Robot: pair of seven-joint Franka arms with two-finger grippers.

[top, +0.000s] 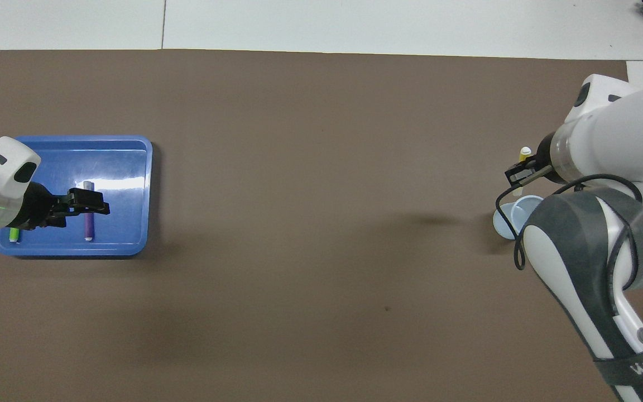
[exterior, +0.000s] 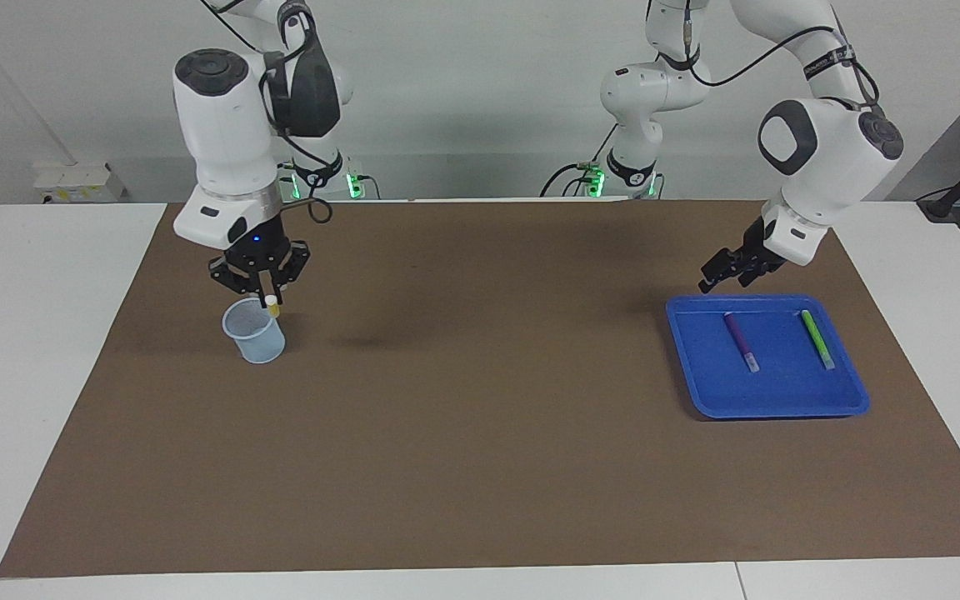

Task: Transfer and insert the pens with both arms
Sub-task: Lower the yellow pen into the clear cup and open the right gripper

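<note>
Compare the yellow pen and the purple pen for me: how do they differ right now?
The yellow pen is clamped in the shut right gripper and hangs at a clear slant beside the cup; the purple pen lies flat in the blue tray, untouched, beside the green pen. The yellow pen's cap points down, toward the robots; the purple pen's cap points away from the robots. Both are thin markers with pale caps.

Cup mouth [exterior: 248, 315]: not covered by the right gripper [exterior: 267, 293] or its yellow pen [exterior: 272, 307], which are just beside it.
Tray [exterior: 851, 392]: left gripper [exterior: 722, 276] hangs over its middle; purple pen [exterior: 741, 340] and green pen [exterior: 817, 338] lie well apart, with room for fingers between.
Desk [exterior: 480, 400] between cup and tray: bare brown mat, free passage.
</note>
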